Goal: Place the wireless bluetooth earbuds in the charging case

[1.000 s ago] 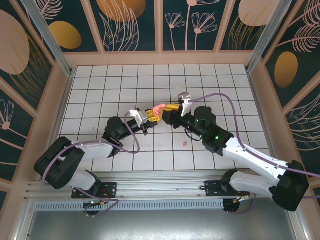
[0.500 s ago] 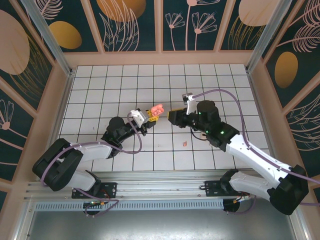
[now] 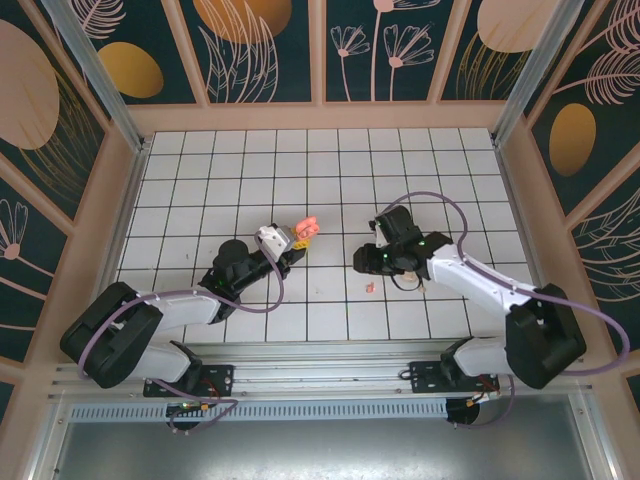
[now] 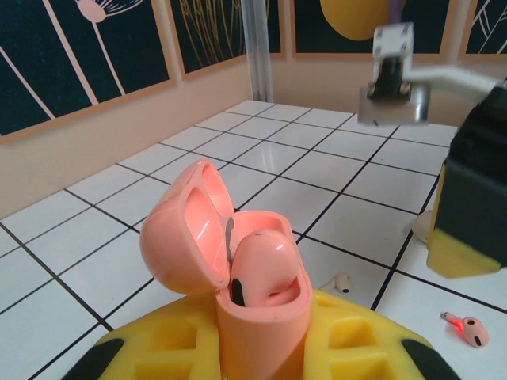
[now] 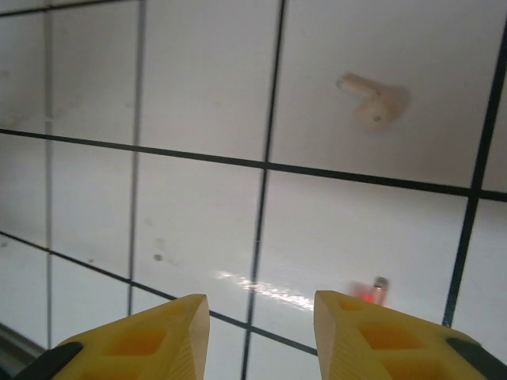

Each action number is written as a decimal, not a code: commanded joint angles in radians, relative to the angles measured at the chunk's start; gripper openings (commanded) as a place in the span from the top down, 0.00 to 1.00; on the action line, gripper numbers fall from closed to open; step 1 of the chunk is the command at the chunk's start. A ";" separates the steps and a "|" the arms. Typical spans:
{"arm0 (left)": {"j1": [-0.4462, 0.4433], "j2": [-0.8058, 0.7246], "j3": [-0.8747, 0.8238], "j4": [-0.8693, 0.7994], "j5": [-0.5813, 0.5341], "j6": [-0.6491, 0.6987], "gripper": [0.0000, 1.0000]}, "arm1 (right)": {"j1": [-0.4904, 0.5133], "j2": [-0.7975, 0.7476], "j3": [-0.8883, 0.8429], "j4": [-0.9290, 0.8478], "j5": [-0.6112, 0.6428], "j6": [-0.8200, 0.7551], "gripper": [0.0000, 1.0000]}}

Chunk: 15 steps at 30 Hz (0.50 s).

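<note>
Left gripper [image 4: 261,344] clamps charging case [image 4: 257,321]
One earbud [image 4: 261,265] seated (case open); right of it, right gripper [image 5: 257,309] gapes empty.

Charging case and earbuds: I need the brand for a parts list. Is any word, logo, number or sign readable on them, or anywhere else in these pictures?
No readable text anywhere.
Charging case: plain pink shell, no logo or lettering on the side shown.
Seated earbud and loose earbud: no marks seen; the loose one is too small to be sure.
Wall panels: plant drawings, no writing.
</note>
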 commanded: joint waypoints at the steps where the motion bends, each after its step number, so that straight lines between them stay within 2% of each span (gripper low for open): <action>1: -0.004 -0.015 0.011 -0.001 -0.001 -0.003 0.93 | -0.010 0.046 0.006 -0.054 -0.002 -0.002 0.59; 7: -0.004 0.001 0.013 0.017 0.007 -0.018 0.93 | -0.019 0.145 -0.014 0.050 -0.120 -0.021 0.59; 15: -0.004 -0.032 -0.004 0.009 -0.016 -0.022 0.92 | -0.019 0.256 0.022 0.036 -0.089 -0.065 0.59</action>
